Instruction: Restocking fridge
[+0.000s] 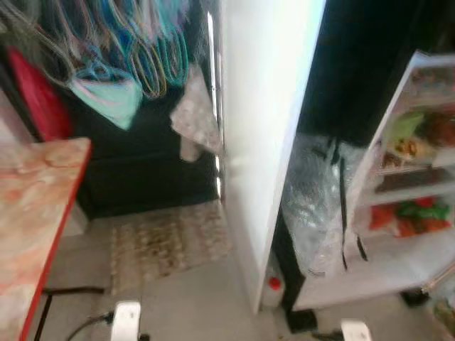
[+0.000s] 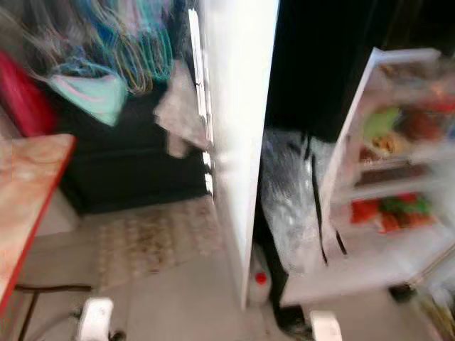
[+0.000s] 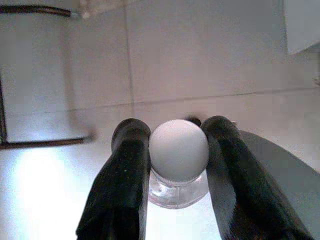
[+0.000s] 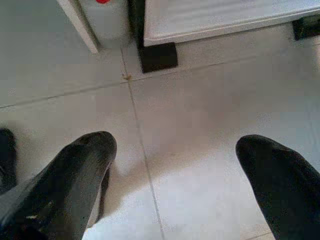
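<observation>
The left gripper (image 3: 177, 165) clamps its 2 black fingers (image 3: 122, 175) on a clear bottle (image 3: 178, 150), white cap toward the camera, long axis running down toward the tiled floor (image 3: 200, 60). The right gripper (image 4: 175, 175) hangs spread wide, holding nothing. Beyond, the fridge door (image 1: 266, 128) stands open beside stocked shelves (image 1: 412, 177).

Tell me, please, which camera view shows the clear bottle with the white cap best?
The left wrist view: the clear bottle with the white cap sits sharp between the left gripper's black fingers. The blurred eye views don't let me make it out.
</observation>
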Robot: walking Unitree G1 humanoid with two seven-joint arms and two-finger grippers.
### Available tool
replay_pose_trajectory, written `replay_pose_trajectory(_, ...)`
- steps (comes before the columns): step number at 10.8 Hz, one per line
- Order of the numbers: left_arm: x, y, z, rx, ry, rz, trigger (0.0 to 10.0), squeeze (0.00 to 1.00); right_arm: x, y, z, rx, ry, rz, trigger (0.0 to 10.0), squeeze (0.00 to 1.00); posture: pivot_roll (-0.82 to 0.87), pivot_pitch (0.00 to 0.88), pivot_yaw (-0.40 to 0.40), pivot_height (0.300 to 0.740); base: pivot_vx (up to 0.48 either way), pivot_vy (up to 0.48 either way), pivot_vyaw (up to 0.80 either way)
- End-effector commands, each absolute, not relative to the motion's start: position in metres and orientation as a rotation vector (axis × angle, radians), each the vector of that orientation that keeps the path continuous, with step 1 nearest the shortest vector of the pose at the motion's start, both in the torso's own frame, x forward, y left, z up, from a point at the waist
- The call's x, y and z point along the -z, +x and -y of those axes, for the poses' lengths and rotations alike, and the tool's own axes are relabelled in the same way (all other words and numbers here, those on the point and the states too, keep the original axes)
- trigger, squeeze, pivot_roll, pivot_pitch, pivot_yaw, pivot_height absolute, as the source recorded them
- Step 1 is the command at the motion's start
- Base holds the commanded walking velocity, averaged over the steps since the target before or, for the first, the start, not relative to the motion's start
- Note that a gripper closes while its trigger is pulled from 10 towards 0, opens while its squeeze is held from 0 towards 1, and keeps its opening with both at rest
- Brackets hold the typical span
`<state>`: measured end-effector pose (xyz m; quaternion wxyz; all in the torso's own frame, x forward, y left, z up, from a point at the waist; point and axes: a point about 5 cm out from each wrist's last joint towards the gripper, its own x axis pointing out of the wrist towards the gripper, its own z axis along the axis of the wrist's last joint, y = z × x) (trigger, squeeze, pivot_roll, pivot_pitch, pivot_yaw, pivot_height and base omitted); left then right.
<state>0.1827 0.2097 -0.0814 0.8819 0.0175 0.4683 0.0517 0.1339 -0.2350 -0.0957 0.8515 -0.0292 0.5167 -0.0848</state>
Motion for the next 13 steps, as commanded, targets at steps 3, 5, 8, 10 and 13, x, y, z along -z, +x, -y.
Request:
replay_pose_trajectory(3,0.0794,0.1839,-0.2166,-0.115,0.057,-0.97,10.0,0.0,0.093,0.1439,0.2312,0.169,-0.052,-1.061,10.0,0.0,0.04,0.0,-0.016,0.74,0.0,-0.319,0.0)
replay_pose_trajectory(5,0.079,0.1848,-0.2164,-0.117,0.053,-0.969,10.0,0.0,0.0926,0.1452,0.231,0.145,-0.067,-1.067,10.0,0.0,0.04,0.0,-0.018,0.74,0.0,-0.321,0.0)
replay_pose_trajectory(8,0.0788,0.1852,-0.2167,-0.12,0.051,-0.966,10.0,0.0,0.0925,0.1458,0.2306,0.141,-0.063,-1.065,10.0,0.0,0.04,0.0,-0.017,0.74,0.0,-0.32,0.0)
replay_pose_trajectory(10,0.0788,0.1853,-0.2166,-0.121,0.048,-0.966,10.0,0.0,0.0924,0.1459,0.2306,0.142,-0.062,-1.064,10.0,0.0,0.04,0.0,-0.017,0.74,0.0,-0.317,0.0)
replay_pose_trajectory(13,0.0788,0.1854,-0.2161,-0.12,0.045,-0.965,10.0,0.0,0.0923,0.1462,0.2309,0.128,-0.072,-1.068,10.0,0.0,0.04,0.0,-0.021,0.74,0.0,-0.319,0.0)
